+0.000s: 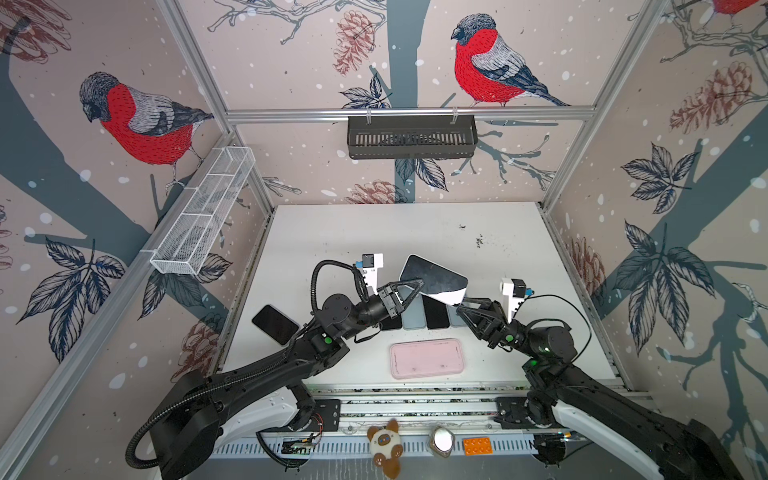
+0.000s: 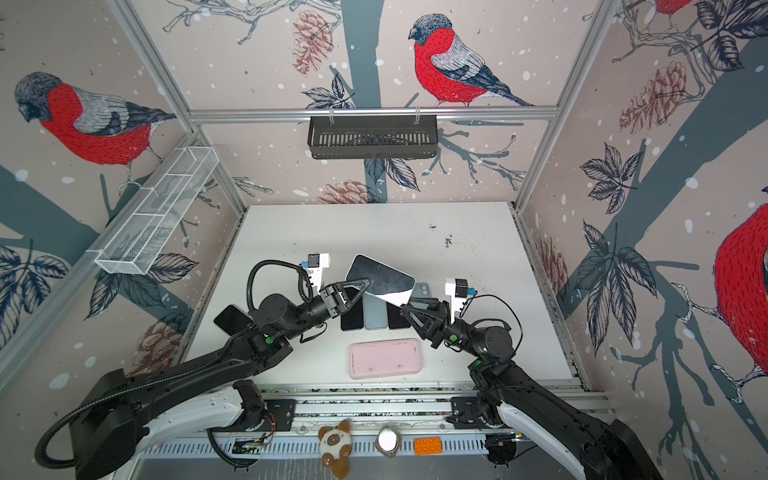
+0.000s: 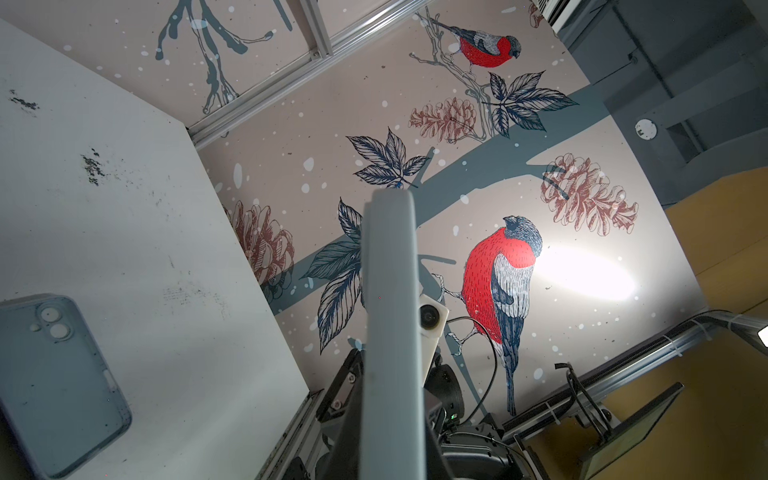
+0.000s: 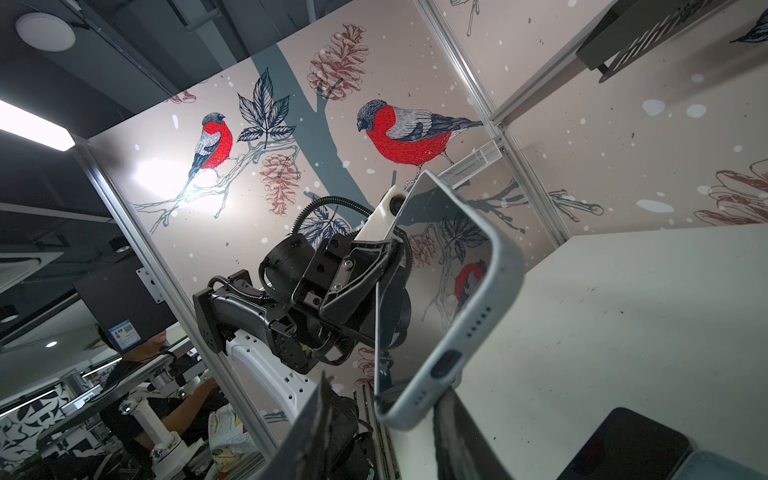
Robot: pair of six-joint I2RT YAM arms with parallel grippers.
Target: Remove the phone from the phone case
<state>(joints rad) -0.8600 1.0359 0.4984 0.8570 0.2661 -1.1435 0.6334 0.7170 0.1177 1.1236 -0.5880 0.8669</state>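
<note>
Far left on the table (image 1: 374, 232) a black phone (image 1: 275, 324) lies flat; I am not touching it. Next comes my left claw (image 1: 419, 284); it is squeezed shut on the side edge of the phone (image 1: 432, 276) I want; it holds it up in the air, tilted, well above the table. The grey case (image 3: 388, 291) is on it all the way round, so nothing is out yet. Under it on the table is a row of other phones (image 1: 436, 312); in front of them lies a pink case (image 1: 427, 358). On the right is my right claw (image 1: 458, 306), at the low corner of the held phone; in the right wrist view its fingers (image 4: 311, 436) stand one on each side of that corner; I cannot tell if they are pressing on it or are just beside it.

I think this is the step where both claws get a hold, just before the peeling; most of the job is not done. Next, I think my right claw must pinch only the soft rim of the case at that corner, not the glass; then it should bend the rim back while my left claw holds firm. If I pinch phone and case together, the phone may not come out.
</note>
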